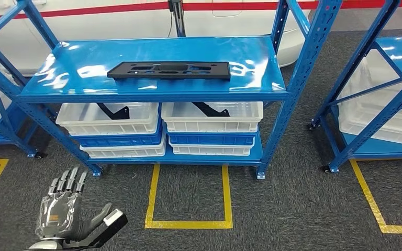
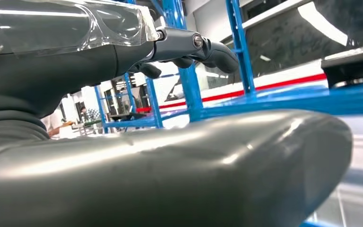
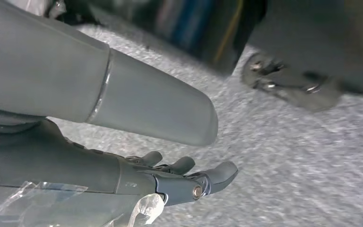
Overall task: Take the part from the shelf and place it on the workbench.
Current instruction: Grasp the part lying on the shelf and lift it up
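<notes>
1. On the far left of my head view, my left hand [image 1: 65,209] is raised low in front of the shelf [image 1: 152,86], well short of it. Its fingers [image 1: 68,180] are stretched out and apart, thumb off to the side, holding and touching nothing.
2. Moving right, the part [image 1: 169,69], a flat black perforated bracket, lies lengthwise on the top deck of the shelf, about midway along it, untouched.
3. I judge this to be the reach step, before any grasp. The next move calls for lifting the left hand up and forward to the top deck, then closing on the part's near edge.
4. My right hand [image 3: 123,156] hangs over grey carpet, its fingers [image 3: 217,172] loosely extended and empty.
5. The tabletop for the drop-off is nowhere I can place yet.
</notes>
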{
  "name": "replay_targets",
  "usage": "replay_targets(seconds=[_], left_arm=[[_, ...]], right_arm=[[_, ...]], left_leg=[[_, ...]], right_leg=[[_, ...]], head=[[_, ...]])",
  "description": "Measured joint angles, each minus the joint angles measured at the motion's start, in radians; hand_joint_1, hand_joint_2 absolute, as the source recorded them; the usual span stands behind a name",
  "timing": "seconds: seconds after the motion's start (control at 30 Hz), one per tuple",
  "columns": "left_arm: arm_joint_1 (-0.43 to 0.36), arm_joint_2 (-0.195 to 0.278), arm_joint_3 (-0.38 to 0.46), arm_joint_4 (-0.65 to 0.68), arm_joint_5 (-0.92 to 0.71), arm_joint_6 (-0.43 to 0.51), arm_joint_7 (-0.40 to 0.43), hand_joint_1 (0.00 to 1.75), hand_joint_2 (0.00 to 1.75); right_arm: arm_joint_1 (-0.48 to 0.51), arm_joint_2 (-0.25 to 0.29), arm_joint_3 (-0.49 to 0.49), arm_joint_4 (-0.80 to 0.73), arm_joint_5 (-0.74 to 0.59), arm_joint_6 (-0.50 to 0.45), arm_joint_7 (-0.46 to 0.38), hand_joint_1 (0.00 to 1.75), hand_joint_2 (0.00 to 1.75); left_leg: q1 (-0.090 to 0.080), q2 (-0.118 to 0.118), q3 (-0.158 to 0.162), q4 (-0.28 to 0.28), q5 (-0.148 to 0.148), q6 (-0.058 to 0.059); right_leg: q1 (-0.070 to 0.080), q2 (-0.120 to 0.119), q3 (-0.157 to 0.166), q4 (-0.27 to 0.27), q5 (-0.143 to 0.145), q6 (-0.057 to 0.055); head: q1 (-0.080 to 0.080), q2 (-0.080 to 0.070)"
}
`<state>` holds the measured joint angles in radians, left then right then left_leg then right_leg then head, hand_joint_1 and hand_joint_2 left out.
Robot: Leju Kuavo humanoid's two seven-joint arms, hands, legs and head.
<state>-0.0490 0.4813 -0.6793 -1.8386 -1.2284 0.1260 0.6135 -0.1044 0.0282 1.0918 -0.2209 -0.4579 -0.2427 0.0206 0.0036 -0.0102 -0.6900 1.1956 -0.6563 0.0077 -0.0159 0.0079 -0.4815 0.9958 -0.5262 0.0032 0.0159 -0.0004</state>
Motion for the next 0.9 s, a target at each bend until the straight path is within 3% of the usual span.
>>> replay_targets(seconds=[0.1,0.13,0.17,0.23,0.3,0.33,0.4,0.43,0.47,0.5,0.53,0.6,0.63,0.67,0.7,0.77,0.83,0.9], left_arm=[[-0.007,0.001,-0.003,-0.006,-0.007,-0.002,-0.016,0.00,0.00],[-0.011,-0.002,-0.006,-0.006,-0.013,0.002,-0.021,0.00,0.00],[-0.020,-0.007,-0.010,-0.004,-0.019,0.008,-0.026,0.00,0.00],[-0.041,-0.022,-0.017,0.000,-0.027,0.022,-0.034,0.00,0.00],[-0.055,-0.036,-0.024,0.005,-0.031,0.030,-0.038,0.00,0.00],[-0.058,-0.040,-0.027,0.008,-0.031,0.031,-0.039,0.00,0.00],[-0.061,-0.049,-0.034,0.015,-0.032,0.037,-0.041,0.00,0.00],[-0.063,-0.053,-0.036,0.019,-0.033,0.042,-0.044,0.00,0.00],[-0.065,-0.058,-0.039,0.024,-0.034,0.049,-0.047,0.00,0.00],[-0.066,-0.063,-0.041,0.030,-0.035,0.056,-0.051,0.00,0.00],[-0.067,-0.067,-0.043,0.036,-0.038,0.063,-0.055,0.00,0.00],[-0.069,-0.078,-0.047,0.049,-0.044,0.070,-0.058,0.00,0.00],[-0.069,-0.083,-0.049,0.053,-0.048,0.071,-0.059,0.00,0.00],[-0.071,-0.089,-0.050,0.055,-0.050,0.069,-0.059,0.00,0.00],[-0.073,-0.094,-0.051,0.054,-0.046,0.066,-0.061,0.00,0.00],[-0.081,-0.103,-0.051,0.052,-0.026,0.058,-0.070,0.00,0.00],[-0.086,-0.112,-0.051,0.051,0.013,0.058,-0.090,0.00,0.00],[-0.081,-0.119,-0.055,0.054,0.073,0.065,-0.123,0.00,0.00]], right_arm=[[0.001,0.000,0.000,0.000,-0.024,0.020,0.000,0.00,0.00],[-0.001,-0.003,-0.001,0.001,-0.035,0.031,0.004,0.00,0.00],[-0.006,-0.008,-0.002,0.001,-0.044,0.041,0.009,0.00,0.00],[-0.011,-0.020,-0.003,0.001,-0.057,0.054,0.019,0.00,0.00],[-0.014,-0.028,-0.003,0.001,-0.062,0.060,0.024,0.00,0.00],[-0.014,-0.030,-0.003,0.001,-0.063,0.061,0.025,0.00,0.00],[-0.014,-0.035,-0.004,0.001,-0.065,0.065,0.034,0.00,0.00],[-0.013,-0.037,-0.004,0.001,-0.066,0.069,0.041,0.00,0.00],[-0.010,-0.039,-0.004,0.001,-0.068,0.074,0.049,0.00,0.00],[-0.007,-0.041,-0.004,0.001,-0.070,0.078,0.055,0.00,0.00],[-0.003,-0.044,-0.004,0.002,-0.072,0.079,0.055,0.00,0.00],[0.001,-0.052,-0.004,0.004,-0.072,0.073,0.042,0.00,0.00],[0.001,-0.056,-0.004,0.004,-0.069,0.065,0.027,0.00,0.00],[-0.002,-0.059,-0.005,0.005,-0.066,0.055,0.011,0.00,0.00],[-0.007,-0.060,-0.006,0.005,-0.062,0.046,-0.007,0.00,0.00],[-0.018,-0.063,-0.008,0.004,-0.052,0.035,-0.032,0.00,0.00],[-0.026,-0.069,-0.010,0.004,-0.045,0.030,-0.039,0.00,0.00],[-0.025,-0.073,-0.011,0.004,-0.044,0.025,-0.040,0.00,0.00]], left_leg=[[-0.014,-0.002,-0.003,-0.150,0.232,0.027],[-0.018,-0.004,0.003,-0.173,0.281,0.036],[-0.020,-0.008,0.016,-0.181,0.288,0.045],[-0.013,-0.013,0.060,-0.201,0.277,0.058],[-0.008,-0.014,0.108,-0.225,0.264,0.068],[-0.008,-0.013,0.128,-0.235,0.254,0.071],[-0.010,-0.013,0.168,-0.250,0.230,0.074],[-0.011,-0.015,0.188,-0.254,0.215,0.075],[-0.013,-0.016,0.210,-0.257,0.199,0.075],[-0.016,-0.018,0.233,-0.258,0.182,0.076],[-0.017,-0.019,0.253,-0.260,0.164,0.076],[-0.021,-0.021,0.292,-0.264,0.124,0.071],[-0.021,-0.021,0.317,-0.268,0.110,0.067],[-0.022,-0.022,0.339,-0.263,0.108,0.061],[-0.024,-0.022,0.354,-0.252,0.111,0.054],[-0.025,-0.015,0.352,-0.193,0.118,0.044],[-0.016,-0.008,0.301,-0.097,0.072,0.028],[0.001,-0.006,0.230,-0.008,-0.002,0.009]], right_leg=[[0.002,0.005,0.061,-0.009,-0.052,0.012],[0.003,0.006,0.081,-0.014,-0.061,0.019],[0.005,0.008,0.098,-0.016,-0.061,0.027],[0.007,0.007,0.097,0.030,-0.030,0.041],[0.008,0.005,0.024,0.152,0.000,0.050],[0.008,0.004,-0.027,0.212,-0.009,0.053],[0.009,0.003,-0.119,0.270,-0.088,0.057],[0.010,0.003,-0.150,0.263,-0.134,0.057],[0.012,0.003,-0.172,0.235,-0.160,0.054],[0.015,0.003,-0.185,0.190,-0.153,0.049],[0.020,0.003,-0.190,0.129,-0.092,0.038],[0.035,0.009,-0.186,0.023,0.066,0.015],[0.041,0.012,-0.174,-0.009,0.118,0.007],[0.045,0.015,-0.157,-0.023,0.128,0.003],[0.044,0.018,-0.134,-0.030,0.119,0.001],[0.034,0.014,-0.095,-0.047,0.121,-0.009],[0.022,0.007,-0.071,-0.052,0.122,-0.013],[0.012,0.005,-0.058,-0.050,0.113,-0.004]], head=[[-0.002,0.000],[-0.002,0.000],[-0.002,0.000],[-0.001,0.000],[0.002,0.000],[0.004,0.000],[0.006,0.000],[0.006,0.000],[0.007,0.000],[0.007,0.000],[0.007,0.000],[0.005,0.000],[0.005,0.000],[0.005,0.000],[0.007,0.000],[0.008,0.000],[0.005,0.000],[0.003,0.000]])
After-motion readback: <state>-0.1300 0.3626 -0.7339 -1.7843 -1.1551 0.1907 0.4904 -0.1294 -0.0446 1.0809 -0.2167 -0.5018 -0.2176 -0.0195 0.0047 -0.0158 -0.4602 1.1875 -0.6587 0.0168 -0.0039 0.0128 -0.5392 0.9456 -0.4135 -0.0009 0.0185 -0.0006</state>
